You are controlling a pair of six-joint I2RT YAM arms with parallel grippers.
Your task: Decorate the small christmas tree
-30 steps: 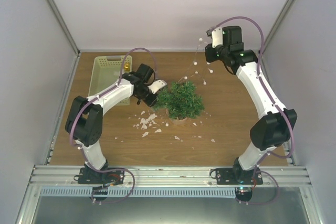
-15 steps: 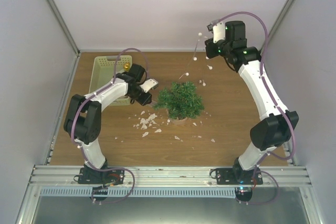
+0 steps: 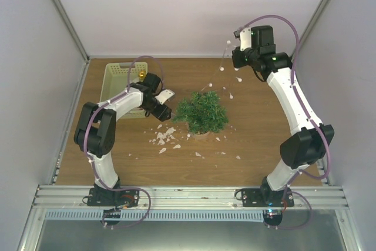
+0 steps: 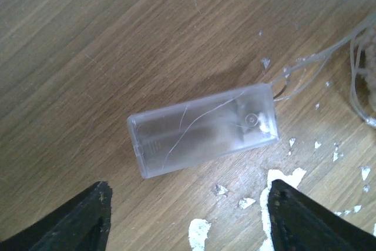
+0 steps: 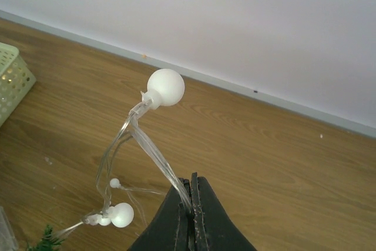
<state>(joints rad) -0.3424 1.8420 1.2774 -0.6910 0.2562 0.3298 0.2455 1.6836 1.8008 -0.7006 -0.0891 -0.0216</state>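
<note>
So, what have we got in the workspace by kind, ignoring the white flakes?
Christmas tree: 1
Basket: 1
Gold ornament: 1
Clear battery box: 1
Bulb light string: 1
Total: 5

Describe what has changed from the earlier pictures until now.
The left tool opened and let go of the clear battery box, which now lies on the table. The right tool stays shut on the light string. The small christmas tree and basket did not move.
</note>
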